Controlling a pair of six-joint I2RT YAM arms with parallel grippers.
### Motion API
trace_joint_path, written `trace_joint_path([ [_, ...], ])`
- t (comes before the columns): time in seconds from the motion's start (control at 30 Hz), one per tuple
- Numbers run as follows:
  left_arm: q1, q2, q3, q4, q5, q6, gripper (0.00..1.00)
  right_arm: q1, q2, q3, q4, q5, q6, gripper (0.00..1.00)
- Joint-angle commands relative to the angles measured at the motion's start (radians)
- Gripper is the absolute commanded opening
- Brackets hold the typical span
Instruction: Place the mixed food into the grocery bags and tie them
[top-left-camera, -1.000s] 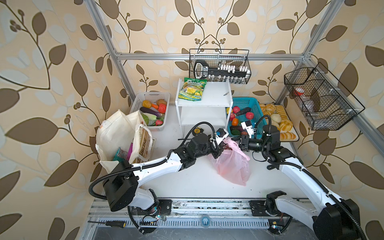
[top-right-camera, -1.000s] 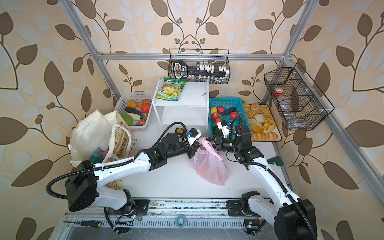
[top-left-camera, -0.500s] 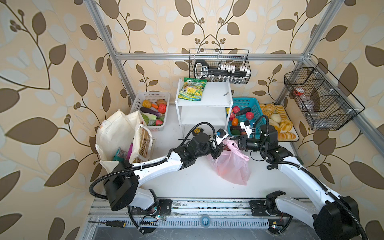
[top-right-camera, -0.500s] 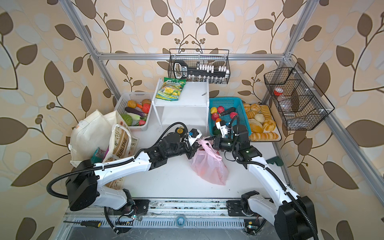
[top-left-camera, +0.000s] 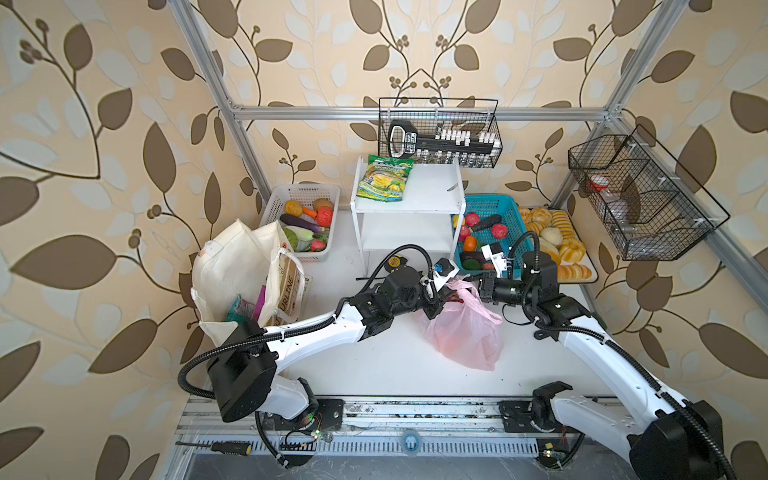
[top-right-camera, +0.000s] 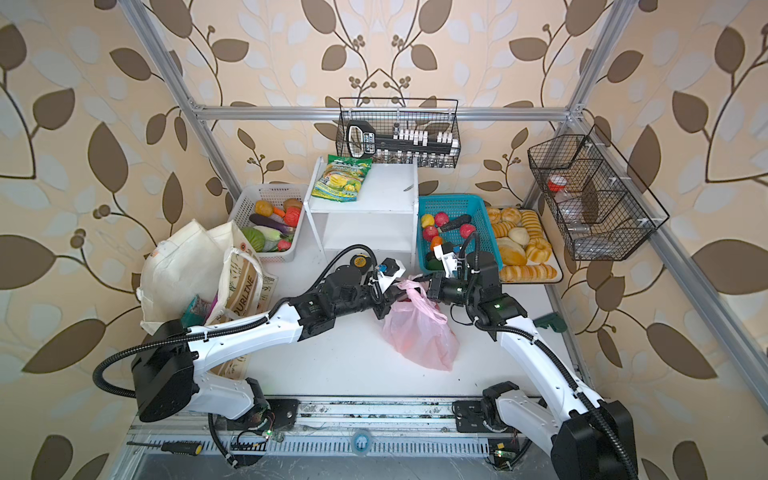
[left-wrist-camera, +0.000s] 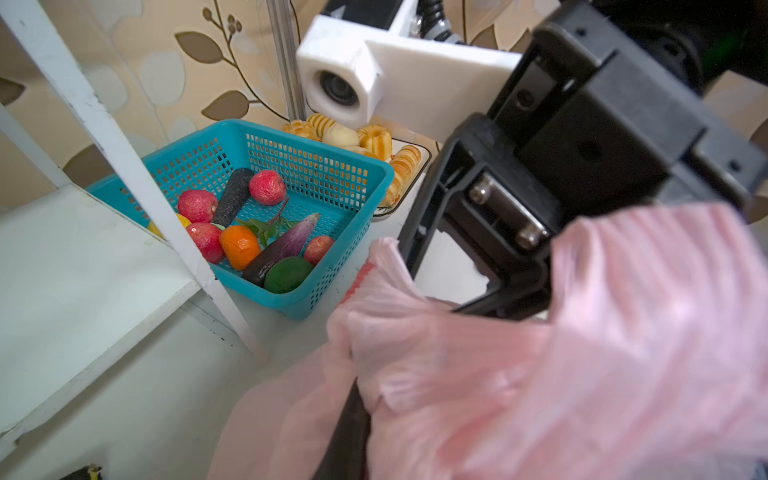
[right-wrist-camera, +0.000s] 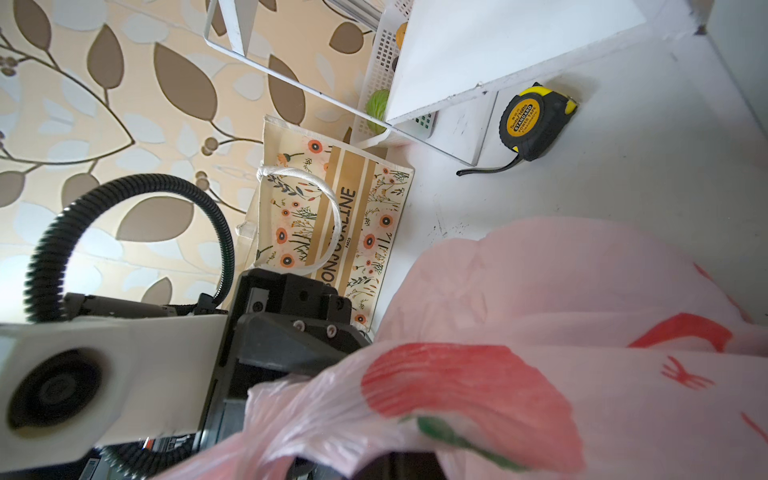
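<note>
A floral paper bag (right-wrist-camera: 332, 224) at left reads "BONJOURLINE", and a tape measure (right-wrist-camera: 525, 118) reads "STANDARD POWER TAPE". The pink bag (top-left-camera: 465, 332) is upright mid-table, its top and handles held up by the grippers. Plastic hides how wide the left gripper (top-left-camera: 442, 297) stands, while the right gripper (top-left-camera: 478, 286) is clamped on a handle.

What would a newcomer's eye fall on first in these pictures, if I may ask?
The pink plastic bag with its red print, in the middle of the white table, draws the eye first, with the left tool and right tool meeting at its bunched top. Next come the bright toy fruits in the teal basket behind it, and the cream tote standing at the left.
</note>
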Motion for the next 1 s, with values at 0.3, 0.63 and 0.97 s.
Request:
trace_joint_path([
  [0.3,0.001,-0.120,0.023,-0.116,0.011,0.008,0.51,-0.038,-0.047,0.009,-0.008,0.003,-0.007,0.00],
  [0.63,-0.009,-0.269,0.021,-0.162,0.067,-0.192,0.69,-0.046,-0.043,0.004,-0.047,0.071,-0.033,0.00],
  [0.97,-0.134,-0.154,0.230,-0.277,0.127,-0.816,0.75,-0.038,-0.060,-0.008,-0.026,0.133,-0.026,0.00],
])
